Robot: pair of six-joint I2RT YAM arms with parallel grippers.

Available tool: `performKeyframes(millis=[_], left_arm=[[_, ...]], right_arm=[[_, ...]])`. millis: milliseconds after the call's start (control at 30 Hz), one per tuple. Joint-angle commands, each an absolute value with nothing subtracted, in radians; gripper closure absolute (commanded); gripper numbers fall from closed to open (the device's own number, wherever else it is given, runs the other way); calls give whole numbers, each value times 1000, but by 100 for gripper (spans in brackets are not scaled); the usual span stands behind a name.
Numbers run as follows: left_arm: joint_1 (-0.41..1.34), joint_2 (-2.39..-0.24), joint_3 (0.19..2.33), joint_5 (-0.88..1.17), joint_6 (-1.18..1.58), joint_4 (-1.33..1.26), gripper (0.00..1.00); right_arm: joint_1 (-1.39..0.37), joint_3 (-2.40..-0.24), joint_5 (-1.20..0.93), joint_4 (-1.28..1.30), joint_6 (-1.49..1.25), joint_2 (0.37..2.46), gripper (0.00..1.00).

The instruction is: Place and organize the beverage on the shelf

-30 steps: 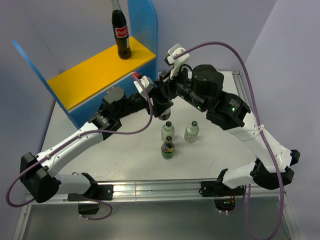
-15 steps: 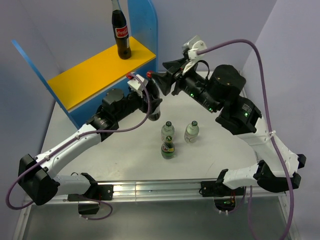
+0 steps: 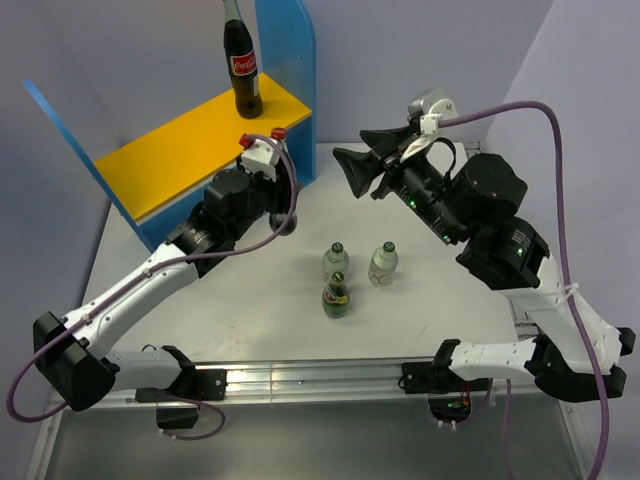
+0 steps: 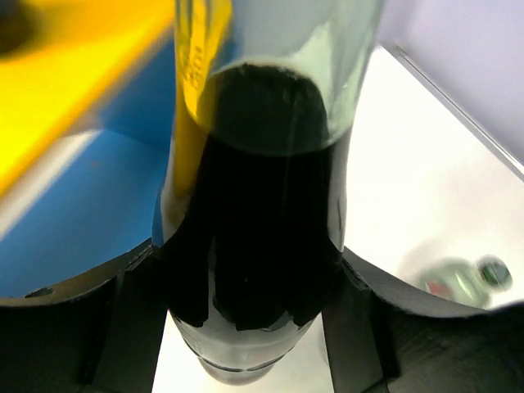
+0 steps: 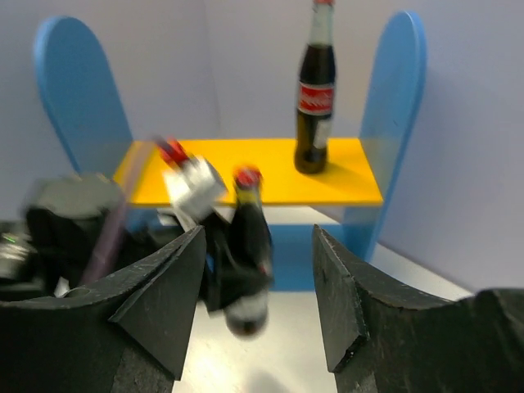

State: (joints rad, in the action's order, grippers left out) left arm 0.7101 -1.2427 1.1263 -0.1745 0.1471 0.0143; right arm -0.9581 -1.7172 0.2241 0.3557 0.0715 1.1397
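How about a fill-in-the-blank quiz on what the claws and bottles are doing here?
The left claw grips a cola bottle with a ___ cap.
The right claw holds ___.
___ small bottles stand on the table.
The other cola bottle stands on the ___.
Missing: red; nothing; three; shelf.

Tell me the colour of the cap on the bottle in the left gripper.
Red. The cap of that cola bottle shows best in the right wrist view.

walls (image 3: pixel 420 50): pale lilac | table (image 3: pixel 250 300): white | light: even
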Motion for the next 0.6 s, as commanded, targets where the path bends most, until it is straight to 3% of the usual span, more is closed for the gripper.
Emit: performKeyframes(millis=[0, 100, 200, 300, 567], left_arm=[[706, -1183, 1350, -403, 161, -187, 100], [693, -1201, 1442, -452, 156, -111, 100], [670, -1245, 1572, -474, 156, -36, 100], [640, -1299, 1695, -526, 143, 49, 100], [474, -1373, 1859, -536, 146, 144, 100]], right_arm=[[-945, -1654, 340, 347, 60, 1102, 38], [-910, -1576, 431, 370, 11, 1066, 29], [-842, -1481, 422, 365, -55, 1005, 27], [-749, -1390, 393, 364, -127, 951, 14], [-661, -1270, 362, 388, -155, 868, 14]])
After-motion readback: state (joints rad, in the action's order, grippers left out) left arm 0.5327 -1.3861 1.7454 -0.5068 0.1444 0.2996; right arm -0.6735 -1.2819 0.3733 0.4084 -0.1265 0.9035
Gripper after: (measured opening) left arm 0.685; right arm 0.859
